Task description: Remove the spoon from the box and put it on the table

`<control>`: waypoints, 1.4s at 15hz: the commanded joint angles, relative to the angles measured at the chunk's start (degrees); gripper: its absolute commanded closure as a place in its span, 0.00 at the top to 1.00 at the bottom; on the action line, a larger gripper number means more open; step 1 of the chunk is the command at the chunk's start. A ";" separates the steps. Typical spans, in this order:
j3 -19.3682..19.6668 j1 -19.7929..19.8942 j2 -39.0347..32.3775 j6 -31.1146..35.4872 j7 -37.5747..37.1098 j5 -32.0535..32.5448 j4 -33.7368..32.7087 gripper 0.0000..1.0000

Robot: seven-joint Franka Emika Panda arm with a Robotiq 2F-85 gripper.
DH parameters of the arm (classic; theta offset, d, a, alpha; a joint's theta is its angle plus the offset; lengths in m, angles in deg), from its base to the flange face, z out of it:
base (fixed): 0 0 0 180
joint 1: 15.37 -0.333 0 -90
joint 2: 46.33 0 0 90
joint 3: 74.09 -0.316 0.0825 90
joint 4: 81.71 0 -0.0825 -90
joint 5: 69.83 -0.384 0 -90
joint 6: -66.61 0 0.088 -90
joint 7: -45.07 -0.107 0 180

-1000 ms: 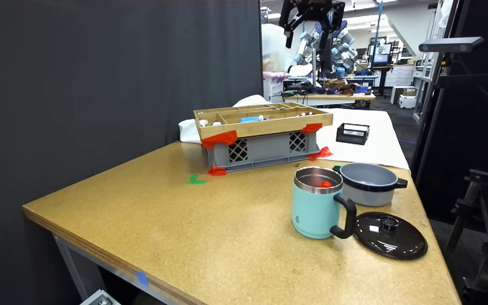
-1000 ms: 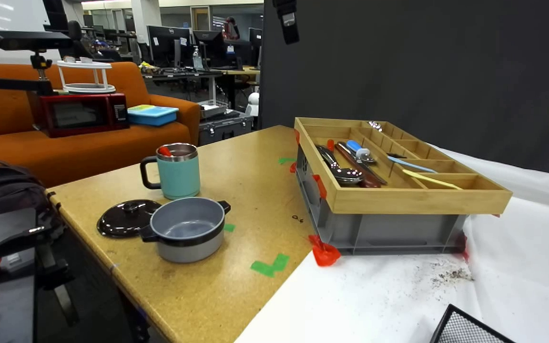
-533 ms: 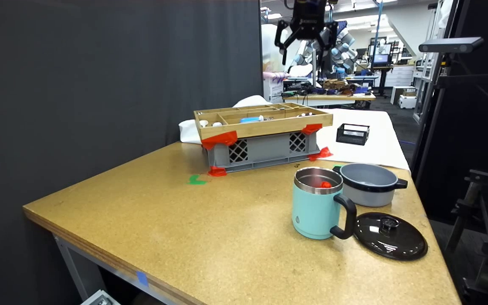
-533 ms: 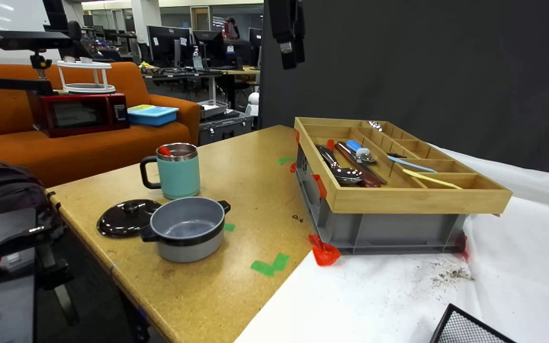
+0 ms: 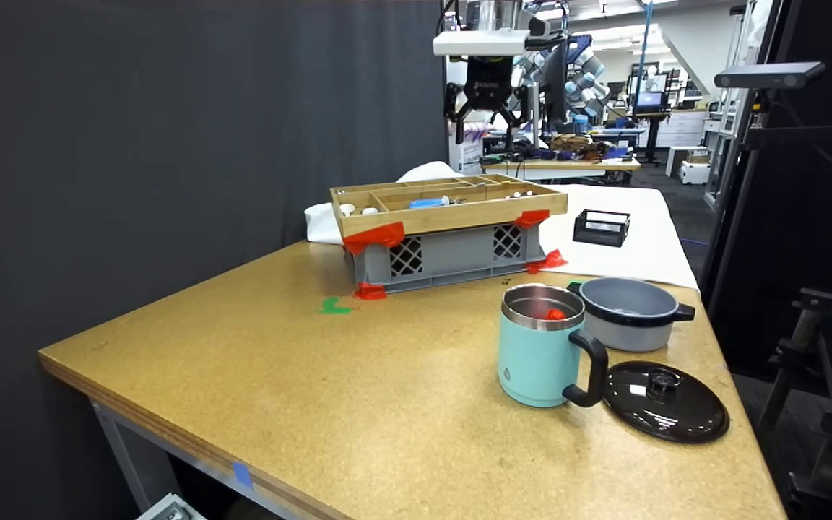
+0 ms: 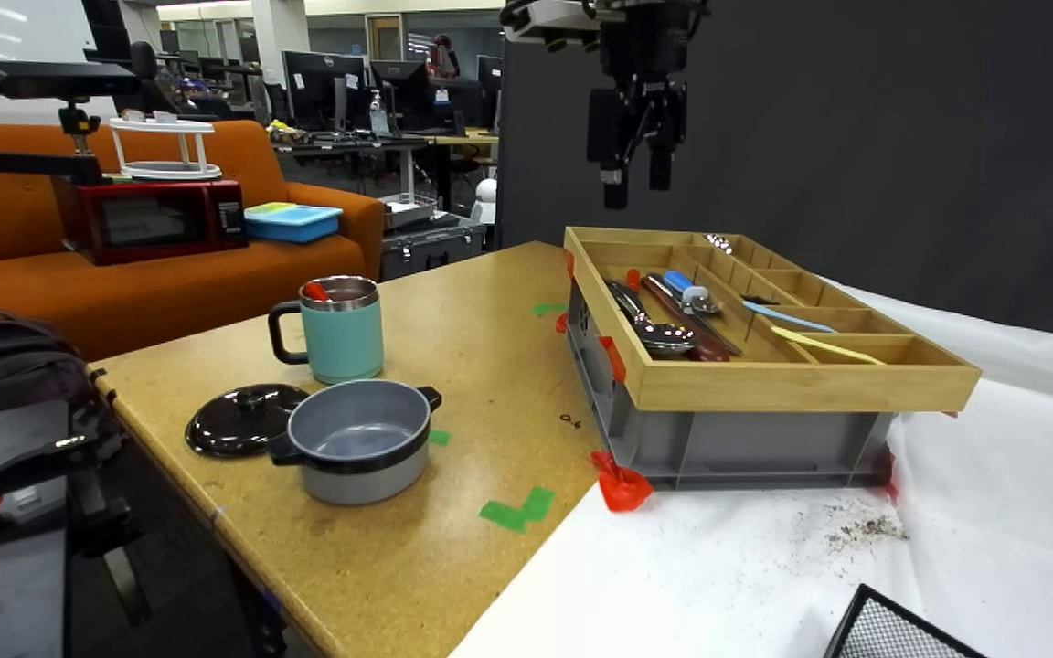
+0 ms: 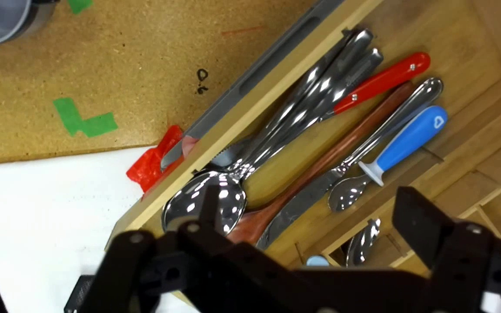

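Observation:
The box [image 5: 452, 254] is a grey lattice crate with a divided tan wooden tray on top and red tape at its corners; it also shows in an exterior view [image 6: 764, 388]. It holds mixed cutlery. In the wrist view I see large silver spoons [image 7: 189, 195], a blue-handled small spoon [image 7: 411, 139] and a knife [image 7: 298, 204]. Which one is the task's spoon I cannot tell; no slim pale greyish one stands out. My gripper [image 5: 484, 141] is open and empty, pointing down above the box, also in an exterior view [image 6: 638, 194]. The tan table [image 5: 300, 390] carries the box.
A turquoise mug [image 5: 535, 361] with something red inside, a grey pot [image 5: 629, 336] and a dark lid [image 5: 665, 412] stand on the table. A small black mesh box [image 5: 600, 235] is on the white sheet [image 6: 691, 567]. A dark curtain [image 6: 856, 137] hangs behind the box.
My gripper has come down into view and moved over the box, down and left in one exterior picture and down and right in the opposite one. It stays open. The objects have not moved.

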 commanded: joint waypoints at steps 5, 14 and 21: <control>3.41 -0.26 -9.15 -3.19 -14.42 -10.52 -10.29 1.00; 4.33 0.86 -14.68 3.65 -30.90 -19.73 -10.75 1.00; 5.48 0.70 -16.64 9.69 -34.22 -18.17 -10.19 1.00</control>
